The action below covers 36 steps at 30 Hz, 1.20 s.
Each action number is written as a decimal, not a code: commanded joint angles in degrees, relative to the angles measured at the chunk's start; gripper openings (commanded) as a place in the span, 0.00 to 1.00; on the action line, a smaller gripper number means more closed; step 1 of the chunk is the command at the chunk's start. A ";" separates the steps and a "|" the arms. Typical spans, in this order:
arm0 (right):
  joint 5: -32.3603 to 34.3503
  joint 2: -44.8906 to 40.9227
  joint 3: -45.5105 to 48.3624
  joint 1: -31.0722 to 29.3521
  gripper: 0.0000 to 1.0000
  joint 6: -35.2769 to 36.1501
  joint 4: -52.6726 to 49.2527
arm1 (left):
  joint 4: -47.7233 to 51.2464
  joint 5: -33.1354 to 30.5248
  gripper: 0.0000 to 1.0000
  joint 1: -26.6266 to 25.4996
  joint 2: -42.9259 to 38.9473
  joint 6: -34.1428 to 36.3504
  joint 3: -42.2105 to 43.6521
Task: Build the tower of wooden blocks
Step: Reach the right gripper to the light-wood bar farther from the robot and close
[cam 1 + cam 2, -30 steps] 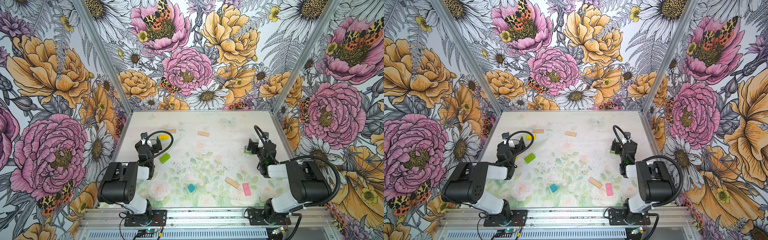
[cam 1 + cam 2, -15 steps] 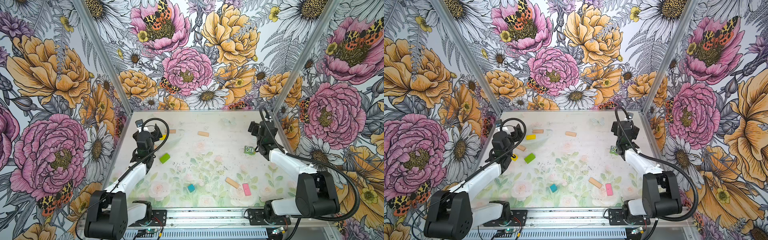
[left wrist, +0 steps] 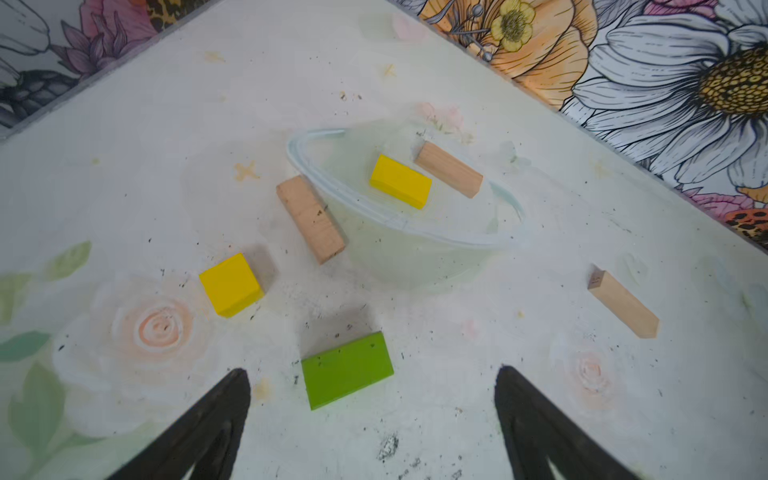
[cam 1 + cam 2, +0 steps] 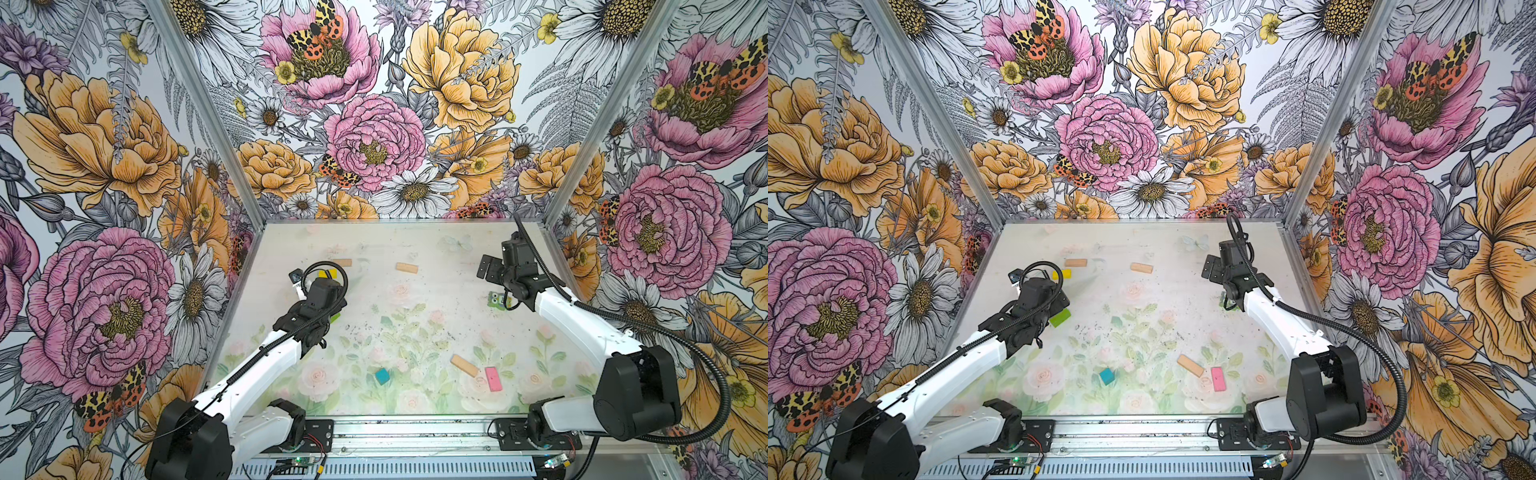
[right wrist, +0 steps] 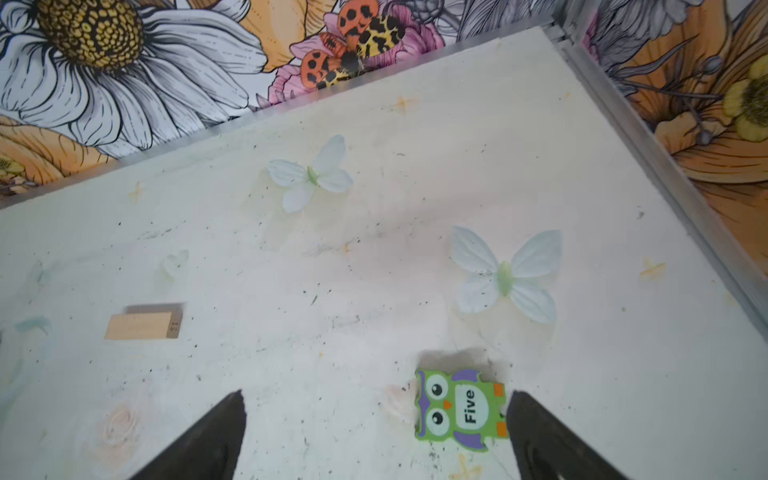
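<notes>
No tower yet: the left black gripper (image 3: 372, 370) is nearest the lime green wooden block (image 3: 347, 370).
The pale painted table (image 3: 124, 166) has yellow and plain wooden blocks near the green block. The left gripper's fingers are spread wide and hold nothing. The green block lies flat just ahead, between them, long side across the gap. The right black gripper (image 5: 375, 395), spread too, sits beside a green owl piece (image 5: 459, 409).

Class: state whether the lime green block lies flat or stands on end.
Flat: the lime green block shows its broad face upward, resting on the table.
</notes>
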<state>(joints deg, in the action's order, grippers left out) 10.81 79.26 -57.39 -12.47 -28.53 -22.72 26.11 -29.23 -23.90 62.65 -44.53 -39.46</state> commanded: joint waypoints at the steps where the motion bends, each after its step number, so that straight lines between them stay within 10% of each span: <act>1: -2.34 0.39 -1.43 -0.47 1.00 -0.53 -2.10 | 3.10 -1.57 0.93 -0.38 1.14 -4.81 0.62; 20: -6.08 24.37 -17.42 -11.76 0.98 -7.90 -3.73 | 2.62 3.27 0.94 0.15 8.64 3.38 -10.00; 36: 0.39 51.91 -53.73 -18.77 1.00 -12.94 -18.63 | -5.25 8.72 0.99 1.05 -4.94 7.80 -0.63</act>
<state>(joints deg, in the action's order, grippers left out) 8.60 128.49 -106.45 -30.61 -39.11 -36.16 23.97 -22.57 -23.40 59.88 -37.89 -41.89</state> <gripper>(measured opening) 0.996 0.987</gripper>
